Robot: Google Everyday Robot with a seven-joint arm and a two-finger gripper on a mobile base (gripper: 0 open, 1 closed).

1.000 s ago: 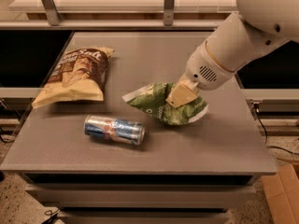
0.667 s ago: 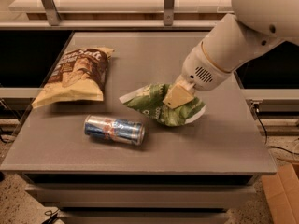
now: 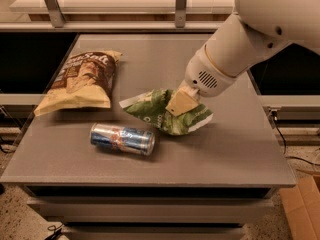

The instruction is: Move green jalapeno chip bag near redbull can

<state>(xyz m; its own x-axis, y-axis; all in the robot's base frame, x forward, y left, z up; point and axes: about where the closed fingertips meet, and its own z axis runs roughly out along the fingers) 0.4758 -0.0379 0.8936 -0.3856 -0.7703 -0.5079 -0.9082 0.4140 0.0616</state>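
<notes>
We see the gripper (image 3: pixel 181 103) low over the middle of the worktop (image 3: pixel 227 151), at the end of a thick, smooth white arm (image 3: pixel 235 49) that comes in from the upper right. It is letting go of the green jalapeno chip bag (image 3: pixel 150 110). One flat tan pad (image 3: pixel 180 102) presses on the bag's top fold, and we cannot see the other pad behind the foil.

The bag spreads out beneath and to either side of the gripper. It is glossy and heavily wrinkled, with a white edge on the end pointing away to the gripper's left. Its bulged, crumpled lower part rests on the worktop just below and to the right of the gripper.

The redbull can (image 3: pixel 122 138) lies on its side below and to the left of the gripper. It is a slim cylinder of shiny silver and blue metal with a red-yellow logo. It sits near the bag's white-edged end, and whether the two touch we cannot tell.

Further left of the gripper, and a little above it, a larger brown-and-tan chip bag (image 3: pixel 82 79) lies flat. It is puffy, has pale lettering, and is well apart from the can and the green bag.

The worktop is a matte grey slab. A corner of a cardboard box (image 3: pixel 302 209) shows on the floor, far below and to the right of the gripper.
</notes>
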